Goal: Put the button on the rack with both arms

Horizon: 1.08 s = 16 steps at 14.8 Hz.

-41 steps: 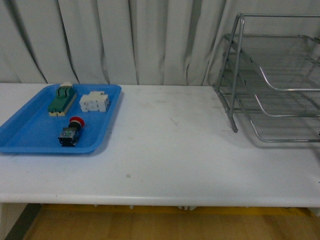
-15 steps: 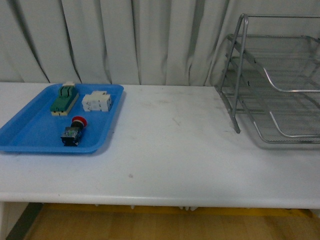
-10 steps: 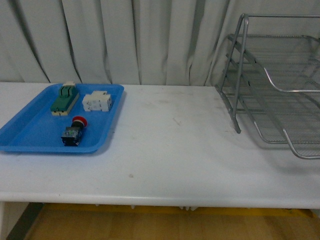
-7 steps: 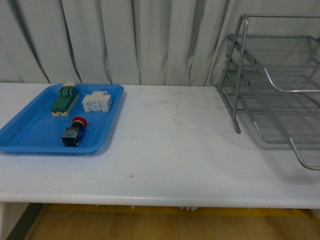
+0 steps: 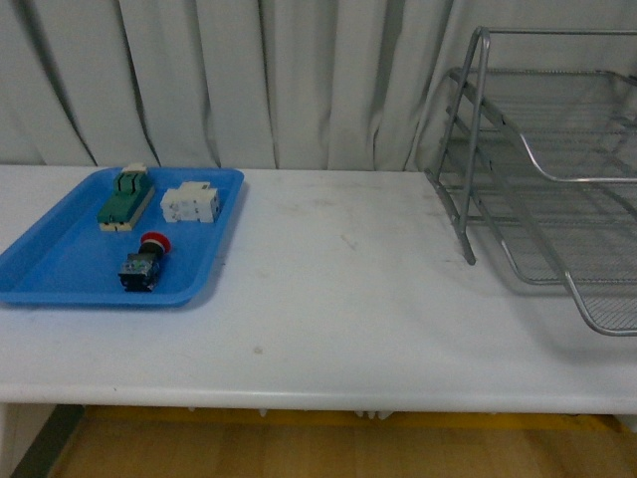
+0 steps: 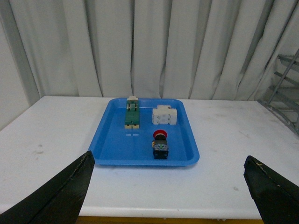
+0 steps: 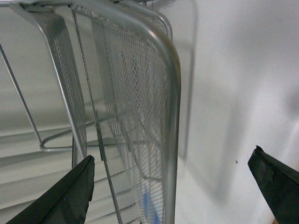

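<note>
The button [image 5: 142, 261], with a red cap and a dark body, lies in the blue tray [image 5: 60, 274] at the table's left. It also shows in the left wrist view [image 6: 160, 143], ahead of my open, empty left gripper [image 6: 168, 158], which hangs back near the table's front edge. The silver wire rack [image 5: 478, 149] stands at the right, and its middle tray [image 5: 597, 309] is slid out toward the front. My right gripper [image 7: 172, 156] is open, and the rim of a mesh tray [image 7: 174, 93] runs between its fingers. Neither gripper shows in the front view.
A green-and-cream switch block [image 5: 124, 196] and a white terminal block [image 5: 190, 203] lie in the blue tray behind the button. A grey curtain hangs behind the white table [image 5: 338, 299].
The rack's middle tray has slid out toward the table's front edge. The button and the blue tray have not moved.
</note>
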{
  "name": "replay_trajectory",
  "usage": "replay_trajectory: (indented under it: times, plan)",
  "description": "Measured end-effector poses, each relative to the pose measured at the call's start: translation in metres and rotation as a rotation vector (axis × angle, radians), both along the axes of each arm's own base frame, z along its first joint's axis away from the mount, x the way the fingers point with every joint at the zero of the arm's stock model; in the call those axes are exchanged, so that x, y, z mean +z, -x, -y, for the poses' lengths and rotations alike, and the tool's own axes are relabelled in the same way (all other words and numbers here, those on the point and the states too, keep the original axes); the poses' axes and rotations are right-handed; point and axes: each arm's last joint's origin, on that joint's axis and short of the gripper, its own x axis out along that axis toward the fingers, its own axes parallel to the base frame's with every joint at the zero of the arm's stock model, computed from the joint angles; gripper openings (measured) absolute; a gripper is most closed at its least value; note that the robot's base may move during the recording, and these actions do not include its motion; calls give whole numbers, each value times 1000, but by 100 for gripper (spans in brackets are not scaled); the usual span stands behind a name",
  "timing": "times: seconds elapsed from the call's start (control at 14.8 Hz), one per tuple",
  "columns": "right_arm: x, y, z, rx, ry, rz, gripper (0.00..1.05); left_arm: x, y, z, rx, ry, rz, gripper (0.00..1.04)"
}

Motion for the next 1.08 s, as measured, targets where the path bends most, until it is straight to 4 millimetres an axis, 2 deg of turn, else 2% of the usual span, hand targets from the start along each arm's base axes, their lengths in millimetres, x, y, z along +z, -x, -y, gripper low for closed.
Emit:
replay_trajectory:
  times: [0.07, 0.4, 0.47, 0.54, 0.61, 0.67, 0.74, 0.88, 1.01, 1.08]
  plan:
    - [5, 7, -5, 18, -1, 2, 99, 0, 0, 0, 0, 0, 0, 98]
    - [32, 52, -27, 124, -47, 48, 98, 0, 0, 0, 0, 0, 0, 98]
    - [53, 69, -40, 103, 188, 35, 86, 0, 0, 0, 1, 0, 0, 98]
    - [94, 88, -63, 162, 712, 176, 67, 0, 0, 0, 0, 0, 0, 98]
    - [98, 114, -86, 241, 1109, 167, 47, 0, 0, 0, 0, 0, 0, 98]
    - [96, 120, -91, 282, 1198, 141, 40, 0, 0, 0, 0, 0, 0, 98]
    - [107, 130, -99, 268, 1356, 176, 27, 0, 0, 0, 0, 0, 0, 98]
    - [117, 149, -110, 236, 1483, 220, 3, 0, 0, 0, 0, 0, 1, 98]
    - [118, 162, -119, 217, 1526, 243, 2, 0, 0, 0, 0, 0, 0, 98]
    - [118, 162, -122, 222, 1531, 244, 2, 0, 0, 0, 0, 0, 0, 98]
